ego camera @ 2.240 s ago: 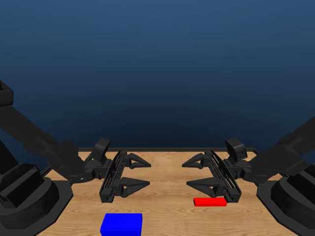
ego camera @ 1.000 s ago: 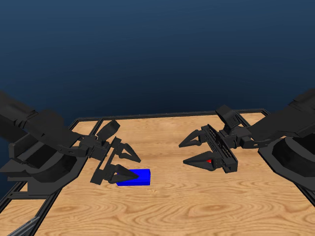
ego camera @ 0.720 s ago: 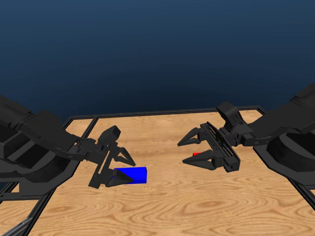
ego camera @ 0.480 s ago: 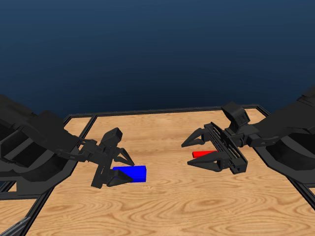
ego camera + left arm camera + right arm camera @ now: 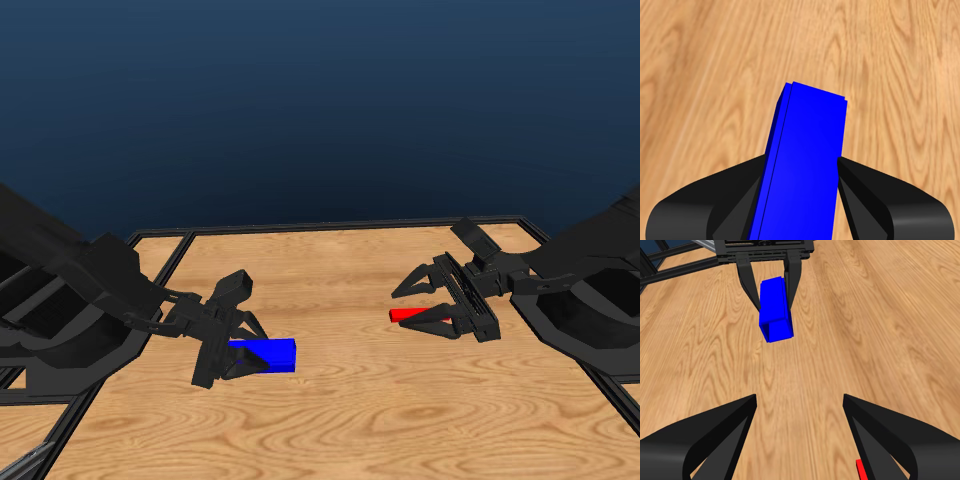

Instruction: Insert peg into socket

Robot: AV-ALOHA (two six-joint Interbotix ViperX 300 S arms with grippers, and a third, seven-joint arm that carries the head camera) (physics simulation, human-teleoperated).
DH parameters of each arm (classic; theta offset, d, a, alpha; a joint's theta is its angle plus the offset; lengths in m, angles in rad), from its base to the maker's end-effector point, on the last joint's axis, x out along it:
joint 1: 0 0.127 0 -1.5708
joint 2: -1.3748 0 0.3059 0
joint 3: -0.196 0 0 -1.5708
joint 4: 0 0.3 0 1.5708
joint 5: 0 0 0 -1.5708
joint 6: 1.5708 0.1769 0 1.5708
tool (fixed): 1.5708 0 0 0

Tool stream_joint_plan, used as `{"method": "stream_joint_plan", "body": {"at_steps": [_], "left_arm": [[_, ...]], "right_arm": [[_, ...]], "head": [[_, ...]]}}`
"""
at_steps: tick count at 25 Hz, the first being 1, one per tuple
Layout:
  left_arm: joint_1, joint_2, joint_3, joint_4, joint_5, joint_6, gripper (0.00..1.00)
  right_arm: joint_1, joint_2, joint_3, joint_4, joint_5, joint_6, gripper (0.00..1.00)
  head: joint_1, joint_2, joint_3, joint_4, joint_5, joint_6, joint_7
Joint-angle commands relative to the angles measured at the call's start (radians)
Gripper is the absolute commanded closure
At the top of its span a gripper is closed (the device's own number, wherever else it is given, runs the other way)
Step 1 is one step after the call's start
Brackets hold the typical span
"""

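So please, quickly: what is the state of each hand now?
Left hand: jaws on both sides of the socket, touching or nearly; a firm grip cannot be told.
Right hand: open, holding nothing; the peg lies beside one jaw.

one peg [image 5: 410,314], one socket [image 5: 270,354], two pincers.

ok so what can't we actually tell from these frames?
- Whether the left gripper clamps the socket: left wrist view, contact faces hidden behind the block; its near end is cut off by the edge.
- Most of the peg: head view, the right gripper covers its far end; right wrist view shows only a sliver at the edge.
- Whether the right fingers touch the peg: unclear.
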Motion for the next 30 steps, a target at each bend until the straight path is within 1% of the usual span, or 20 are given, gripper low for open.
{"method": "stream_joint_plan", "body": {"at_steps": [1,3,5,7,8,10,12,14,15,17,18,19,20,22,24,25,26,27,28,30], "left_arm": [[-0.054,-0.011,0.001,-0.011,-0.026,-0.021,1.00],[-0.046,-0.011,-0.010,-0.004,-0.041,-0.006,1.00],[-0.049,-0.010,-0.005,-0.006,-0.021,0.001,1.00],[-0.050,-0.007,-0.002,-0.004,-0.034,-0.003,1.00],[-0.048,-0.019,-0.006,-0.004,-0.037,-0.002,1.00],[-0.043,-0.025,-0.007,-0.006,-0.033,-0.001,1.00],[-0.050,-0.025,-0.009,-0.004,-0.039,0.000,1.00],[-0.055,-0.019,-0.006,-0.001,-0.034,-0.001,1.00],[-0.053,-0.026,-0.015,-0.002,-0.036,-0.003,1.00],[-0.054,-0.025,-0.003,-0.003,-0.045,-0.004,1.00],[-0.049,-0.025,-0.002,-0.006,-0.039,-0.007,1.00],[-0.054,-0.030,-0.009,-0.004,-0.048,-0.006,1.00],[-0.055,-0.028,-0.004,-0.004,-0.048,-0.006,1.00],[-0.057,-0.032,-0.004,-0.005,-0.049,-0.007,1.00],[-0.062,-0.038,-0.006,-0.005,-0.048,-0.008,1.00],[-0.063,-0.038,-0.004,-0.005,-0.044,-0.008,1.00],[-0.063,-0.037,0.001,-0.007,-0.044,-0.006,1.00],[-0.064,-0.046,-0.013,-0.003,-0.040,-0.007,1.00],[-0.062,-0.051,-0.010,-0.008,-0.044,0.001,1.00],[-0.052,-0.073,-0.021,-0.011,-0.016,0.024,1.00]], "right_arm": [[-0.065,-0.059,0.034,0.032,0.116,-0.030,0.00],[-0.089,-0.056,0.062,0.037,0.200,-0.021,0.00],[-0.096,-0.068,0.062,0.039,0.245,-0.016,0.00],[-0.108,-0.068,0.081,0.024,0.288,-0.002,0.00],[-0.110,-0.053,0.084,0.025,0.313,-0.001,0.00],[-0.112,-0.052,0.073,0.023,0.321,0.010,0.00],[-0.115,-0.029,0.095,0.016,0.343,0.018,0.00],[-0.122,-0.031,0.097,0.013,0.346,0.031,0.00],[-0.124,-0.021,0.111,0.003,0.358,0.038,0.00],[-0.126,0.008,0.111,0.002,0.366,0.044,0.00],[-0.125,0.038,0.108,-0.003,0.387,0.041,0.00],[-0.129,0.064,0.107,-0.002,0.398,0.035,0.44],[-0.133,0.079,0.108,-0.002,0.397,0.021,1.00],[-0.146,0.106,0.106,0.006,0.395,-0.006,1.00],[-0.144,0.086,0.099,0.009,0.368,-0.015,1.00],[-0.140,0.091,0.127,0.020,0.359,-0.036,1.00],[-0.140,0.072,0.128,0.018,0.363,-0.052,1.00],[-0.140,0.055,0.104,0.024,0.350,-0.058,1.00],[-0.133,0.054,0.112,0.024,0.372,-0.070,1.00],[-0.118,-0.002,0.040,0.004,0.425,-0.072,1.00]], "head": [[-0.009,-0.003,-0.011,-0.006,-0.019,-0.012,-0.028],[-0.022,-0.003,-0.011,-0.013,-0.023,-0.021,-0.056],[-0.033,-0.003,-0.011,-0.018,-0.026,-0.027,-0.072],[-0.046,-0.007,-0.011,-0.024,-0.012,-0.029,-0.103],[-0.055,-0.008,-0.011,-0.030,-0.007,-0.042,-0.114],[-0.066,-0.009,-0.011,-0.037,-0.004,-0.055,-0.130],[-0.079,-0.009,-0.012,-0.044,-0.008,-0.070,-0.141],[-0.086,-0.008,-0.012,-0.047,-0.009,-0.077,-0.147],[-0.089,-0.008,-0.012,-0.049,-0.009,-0.080,-0.150],[-0.093,-0.008,-0.012,-0.051,-0.010,-0.085,-0.151],[-0.093,-0.008,-0.013,-0.052,-0.012,-0.087,-0.149],[-0.094,-0.007,-0.013,-0.051,-0.014,-0.087,-0.148],[-0.094,-0.007,-0.014,-0.052,-0.016,-0.090,-0.146],[-0.095,-0.008,-0.014,-0.052,-0.019,-0.091,-0.143],[-0.093,-0.007,-0.015,-0.051,-0.021,-0.091,-0.135],[-0.091,-0.007,-0.015,-0.050,-0.022,-0.089,-0.130],[-0.090,-0.007,-0.016,-0.049,-0.021,-0.086,-0.127],[-0.089,-0.007,-0.016,-0.048,-0.022,-0.085,-0.125],[-0.087,-0.007,-0.015,-0.047,-0.023,-0.082,-0.121],[-0.083,-0.008,-0.015,-0.044,-0.022,-0.078,-0.113]]}}
